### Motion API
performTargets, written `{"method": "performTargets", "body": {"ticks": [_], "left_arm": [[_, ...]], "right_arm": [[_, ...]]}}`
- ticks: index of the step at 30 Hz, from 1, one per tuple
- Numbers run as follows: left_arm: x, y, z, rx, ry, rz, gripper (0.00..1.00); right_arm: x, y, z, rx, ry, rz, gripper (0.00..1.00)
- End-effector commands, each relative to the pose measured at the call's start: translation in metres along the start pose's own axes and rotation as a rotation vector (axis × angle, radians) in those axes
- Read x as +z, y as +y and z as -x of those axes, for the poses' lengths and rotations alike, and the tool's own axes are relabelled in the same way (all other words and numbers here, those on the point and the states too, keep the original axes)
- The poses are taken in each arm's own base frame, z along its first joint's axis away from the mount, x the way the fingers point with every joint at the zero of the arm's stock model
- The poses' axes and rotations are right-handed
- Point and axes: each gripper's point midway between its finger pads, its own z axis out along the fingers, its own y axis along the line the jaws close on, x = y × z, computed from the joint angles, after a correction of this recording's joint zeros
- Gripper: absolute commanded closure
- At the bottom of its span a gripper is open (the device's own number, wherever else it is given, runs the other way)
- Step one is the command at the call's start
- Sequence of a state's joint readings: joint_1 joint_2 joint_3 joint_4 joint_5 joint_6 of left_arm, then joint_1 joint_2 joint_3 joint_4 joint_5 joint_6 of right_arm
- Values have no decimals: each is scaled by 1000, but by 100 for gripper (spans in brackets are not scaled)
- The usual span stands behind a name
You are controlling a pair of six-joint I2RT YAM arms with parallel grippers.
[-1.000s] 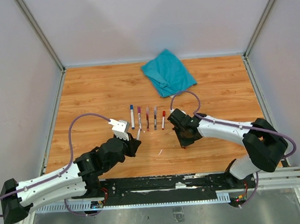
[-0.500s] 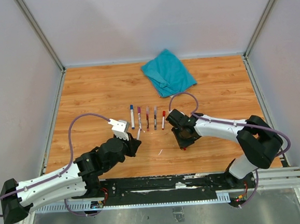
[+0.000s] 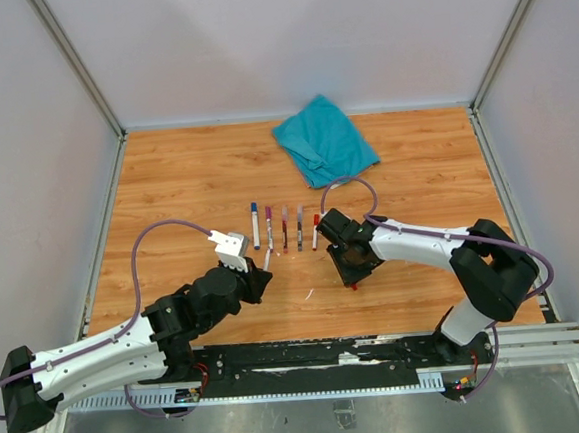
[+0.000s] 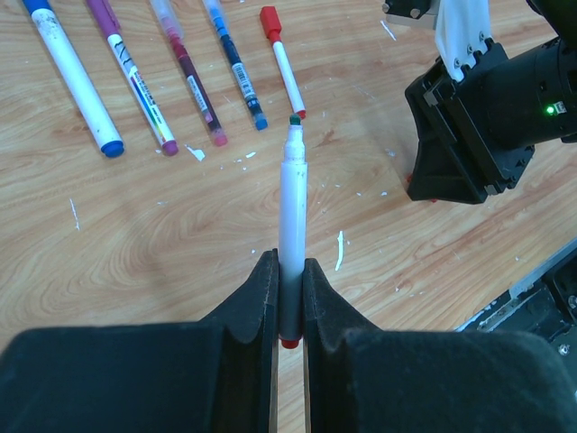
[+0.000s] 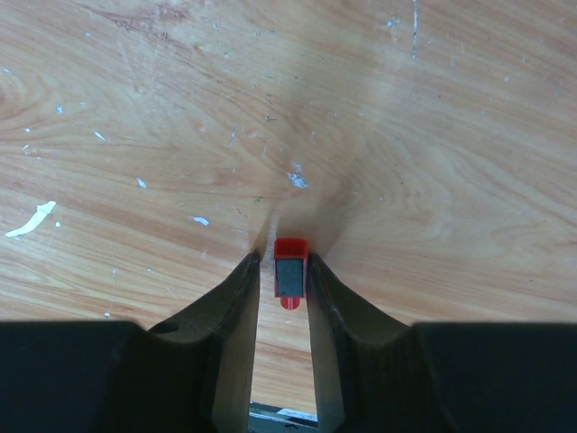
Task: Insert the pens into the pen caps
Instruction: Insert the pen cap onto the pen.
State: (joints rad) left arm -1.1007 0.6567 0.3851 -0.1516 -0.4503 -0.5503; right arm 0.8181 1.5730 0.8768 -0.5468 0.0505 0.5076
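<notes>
Above the table [image 3: 167, 186], the left gripper [image 4: 288, 271] had its fingers clamped on a white pen [image 4: 293, 198], whose long axis ran straight out ahead, dark tip leading. The right gripper [image 5: 284, 259] stood near, off to the pen's right. Its fingers were narrowly parted around the red cap [image 5: 290, 268], with a gap showing on one side. Tip and cap were apart.

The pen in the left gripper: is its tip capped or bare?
Bare: the pen clamped in the left gripper ends in an exposed dark tip, nothing fitted over it.

right gripper [image 5: 283, 260] | shifted left | jaws widened about red cap [image 5: 290, 269]
</notes>
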Motion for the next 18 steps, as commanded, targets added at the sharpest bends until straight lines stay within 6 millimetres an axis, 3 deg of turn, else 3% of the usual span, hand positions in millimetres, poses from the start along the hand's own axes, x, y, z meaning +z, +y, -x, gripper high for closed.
{"method": "performTargets", "body": {"ticks": [1, 6, 10, 11, 14, 18], "left_arm": [[1, 0, 7, -21, -30, 1, 99], [1, 0, 6, -21, -27, 4, 99], [2, 2, 6, -39, -28, 19, 100], [2, 2, 6, -45, -30, 17, 99], [1, -2, 8, -58, -37, -1, 100], [1, -7, 13, -64, -44, -17, 100]], "right_arm": [[8, -8, -16, -31, 56, -43, 73], [7, -13, -24, -53, 88, -61, 77], [5, -15, -26, -76, 105, -64, 98], [3, -14, -24, -79, 99, -62, 99], [-9, -11, -11, -80, 25, -36, 99], [-43, -7, 21, -80, -167, 10, 99]]}}
